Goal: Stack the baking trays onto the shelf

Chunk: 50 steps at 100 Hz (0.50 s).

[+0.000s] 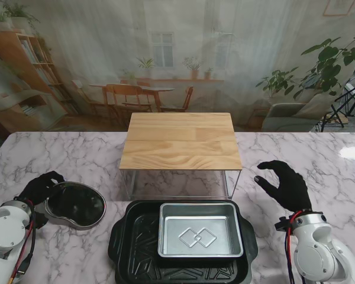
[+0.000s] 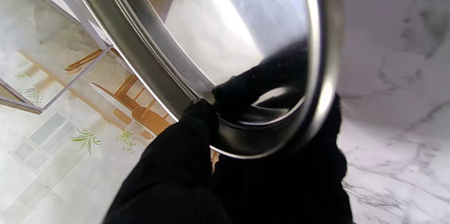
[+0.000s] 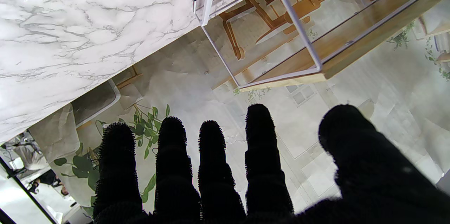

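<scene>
The left hand (image 1: pixel 40 186) pinches the rim of a kidney-shaped tray (image 1: pixel 76 205) at the counter's (image 1: pixel 77 154) left; the right hand (image 1: pixel 286 184) hovers spread. Gripped by one edge, the tray may tilt, slip, or strike the shelf (image 1: pixel 180 141) frame.

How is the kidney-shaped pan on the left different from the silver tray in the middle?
The left pan is kidney-shaped with a dark inside; the silver tray is rectangular and pale, with a diamond pattern on its floor. The left hand grips the kidney-shaped pan's rim, while no hand touches the silver tray. The kidney-shaped pan is beside the black tray; the silver tray sits inside it. Both are shiny metal.
</scene>
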Available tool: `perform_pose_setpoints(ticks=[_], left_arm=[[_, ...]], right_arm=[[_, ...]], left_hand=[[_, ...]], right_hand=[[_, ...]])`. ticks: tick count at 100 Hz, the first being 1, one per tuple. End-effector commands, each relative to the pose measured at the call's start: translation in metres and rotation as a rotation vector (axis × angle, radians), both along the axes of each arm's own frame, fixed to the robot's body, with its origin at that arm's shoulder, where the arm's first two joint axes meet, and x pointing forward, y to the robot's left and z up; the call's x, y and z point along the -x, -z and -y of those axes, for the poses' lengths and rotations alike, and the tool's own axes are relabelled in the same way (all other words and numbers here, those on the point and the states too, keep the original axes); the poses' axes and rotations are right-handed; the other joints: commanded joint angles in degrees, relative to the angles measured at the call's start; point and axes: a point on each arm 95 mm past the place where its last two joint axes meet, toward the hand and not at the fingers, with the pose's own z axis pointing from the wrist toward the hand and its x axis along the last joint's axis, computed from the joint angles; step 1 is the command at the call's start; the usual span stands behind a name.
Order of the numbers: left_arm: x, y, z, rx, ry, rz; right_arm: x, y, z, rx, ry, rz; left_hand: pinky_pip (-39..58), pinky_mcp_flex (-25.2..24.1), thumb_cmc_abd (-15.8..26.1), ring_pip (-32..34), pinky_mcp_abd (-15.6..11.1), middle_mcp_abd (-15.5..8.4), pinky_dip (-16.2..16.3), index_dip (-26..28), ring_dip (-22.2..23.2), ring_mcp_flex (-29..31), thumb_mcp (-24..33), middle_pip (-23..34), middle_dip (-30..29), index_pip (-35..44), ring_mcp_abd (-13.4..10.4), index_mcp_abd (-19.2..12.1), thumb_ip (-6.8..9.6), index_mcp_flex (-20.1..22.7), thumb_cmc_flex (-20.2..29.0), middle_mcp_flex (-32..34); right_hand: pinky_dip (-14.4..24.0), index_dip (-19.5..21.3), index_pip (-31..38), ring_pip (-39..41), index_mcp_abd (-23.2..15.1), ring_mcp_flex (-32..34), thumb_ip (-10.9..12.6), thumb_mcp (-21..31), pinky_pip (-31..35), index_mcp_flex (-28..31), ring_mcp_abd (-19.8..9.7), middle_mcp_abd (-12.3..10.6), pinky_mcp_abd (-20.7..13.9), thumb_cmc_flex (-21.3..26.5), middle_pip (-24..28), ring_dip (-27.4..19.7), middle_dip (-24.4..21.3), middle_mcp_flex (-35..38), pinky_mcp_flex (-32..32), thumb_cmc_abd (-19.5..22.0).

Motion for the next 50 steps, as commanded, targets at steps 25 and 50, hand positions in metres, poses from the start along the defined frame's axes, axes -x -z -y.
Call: perform_pose_setpoints(ticks=[25,50], left_arm=[[0.0007,0.0139,0.0028,-0.052,-0.023,-0.056],[0.0031,0.0119,0.0047,-0.056,-0.016,-0.056]], right_arm=[[0.0007,0.0012,-0.0028,-0.012,0.005,-0.009],[0.0001,0.0009,-0.0035,-0.017,0.006,-0.010]], left_hand=[[-2.57,-1.57,-1.85,-2.80,-7.13,-3.62,-1.83,-9.64,1.45,0.54,5.71,-7.70,-1.55,-8.61,-1.15,-6.00,3.48,4.14,2.35,3.01],[-5.85,-5.44,-4.09,-4.97,-7.55,-5.20,-1.33,-12.59,3.09,-3.07,11.60,-9.06,-1.45,-11.98,-1.99,-6.38,3.32,4.71,0.34,-0.77]], right_hand=[[0.59,-0.18,-0.13,-2.66,-1.08,-0.43,1.06,-0.27,-0.61,-1.70,-0.96,-0.35,-1.73,0.83,1.07,-0.65,-0.10,-1.36,-0.55,2.64],[0.54,-0.14,0.12,-2.53,-1.24,-0.41,0.93,-0.42,-0.56,-1.98,-1.01,-0.41,-1.72,2.27,1.28,-0.63,-0.03,-1.42,-0.50,3.72]])
